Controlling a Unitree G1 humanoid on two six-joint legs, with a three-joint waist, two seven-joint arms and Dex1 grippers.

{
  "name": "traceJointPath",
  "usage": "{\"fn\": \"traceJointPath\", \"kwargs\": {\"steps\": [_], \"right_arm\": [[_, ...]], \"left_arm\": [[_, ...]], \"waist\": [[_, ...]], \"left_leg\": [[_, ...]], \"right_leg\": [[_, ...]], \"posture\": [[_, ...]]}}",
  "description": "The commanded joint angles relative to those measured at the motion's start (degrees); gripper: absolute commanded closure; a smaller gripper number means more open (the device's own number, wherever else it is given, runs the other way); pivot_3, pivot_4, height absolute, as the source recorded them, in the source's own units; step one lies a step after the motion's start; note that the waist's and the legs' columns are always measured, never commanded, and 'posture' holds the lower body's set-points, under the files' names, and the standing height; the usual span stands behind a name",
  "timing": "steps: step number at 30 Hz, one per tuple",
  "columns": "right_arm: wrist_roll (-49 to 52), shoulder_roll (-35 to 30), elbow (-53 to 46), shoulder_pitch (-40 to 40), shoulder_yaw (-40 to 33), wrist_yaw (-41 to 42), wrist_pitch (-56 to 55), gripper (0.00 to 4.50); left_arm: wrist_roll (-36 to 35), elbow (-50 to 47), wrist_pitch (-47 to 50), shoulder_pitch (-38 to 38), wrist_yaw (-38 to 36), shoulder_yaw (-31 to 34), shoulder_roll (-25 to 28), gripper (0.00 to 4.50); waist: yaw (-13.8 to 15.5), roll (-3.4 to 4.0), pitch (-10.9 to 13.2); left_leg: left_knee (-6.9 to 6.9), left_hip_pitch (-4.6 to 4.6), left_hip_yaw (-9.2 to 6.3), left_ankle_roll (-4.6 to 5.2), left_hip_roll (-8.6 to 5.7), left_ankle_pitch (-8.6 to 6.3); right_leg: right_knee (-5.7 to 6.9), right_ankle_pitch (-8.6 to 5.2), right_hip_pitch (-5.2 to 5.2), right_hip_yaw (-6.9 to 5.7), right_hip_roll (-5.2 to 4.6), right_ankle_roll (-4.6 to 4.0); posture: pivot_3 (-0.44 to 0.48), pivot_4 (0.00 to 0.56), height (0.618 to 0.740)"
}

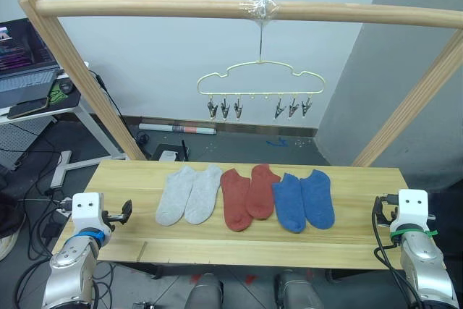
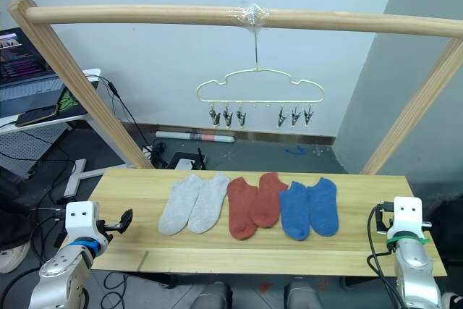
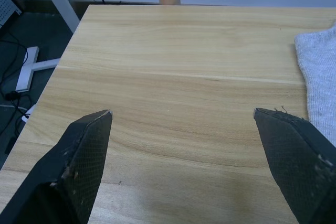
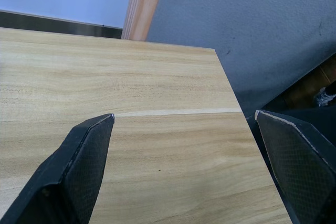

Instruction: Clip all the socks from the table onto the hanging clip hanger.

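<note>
Six socks lie flat in a row on the middle of the pale wood table (image 1: 123, 182): a light grey pair (image 1: 189, 195) on the left, a rust red pair (image 1: 248, 193) in the centre, a blue pair (image 1: 304, 200) on the right. Above them the cream wire clip hanger (image 1: 260, 77) hangs from the pole, its metal clips (image 1: 224, 109) holding nothing. My left gripper (image 3: 182, 113) is open over the table's left end, with the edge of a grey sock (image 3: 317, 72) just beside one finger. Over the table's right end my right gripper (image 4: 185, 115) is open and holds nothing.
A round wooden pole frame (image 1: 217, 9) spans the table, its slanted legs (image 1: 87, 85) rising behind both ends. A side desk with a laptop (image 1: 25, 70) stands at the far left, with cables on the floor below. A grey wall (image 1: 405, 48) is at the right.
</note>
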Motion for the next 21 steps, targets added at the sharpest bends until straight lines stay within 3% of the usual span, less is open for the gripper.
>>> {"fn": "traceJointPath", "kwargs": {"steps": [1, 21], "right_arm": [[0.3, -0.9, -1.8, -0.3, -1.1, -0.1, -0.8, 0.00], [0.7, 0.3, -4.3, -1.2, -1.0, -0.4, 1.1, 0.00]], "left_arm": [[-0.3, -1.8, -0.9, -0.5, 0.1, 1.3, 1.0, 0.03], [-2.3, -8.2, 2.1, -0.9, -0.7, 1.8, 1.8, 0.03]], "waist": [[0.0, -0.01, -0.1], [-0.1, -0.04, -0.1]], "left_leg": [[0.00, 0.00, 0.00, 0.00, 0.00, 0.00], [0.01, 0.04, 0.00, 0.01, 0.00, 0.01]], "right_leg": [[0.00, 0.00, 0.00, 0.00, 0.00, 0.00], [0.04, 0.00, 0.04, 0.01, 0.01, 0.00]], "posture": [[0.130, 0.093, 0.740], [0.117, 0.123, 0.740]]}}
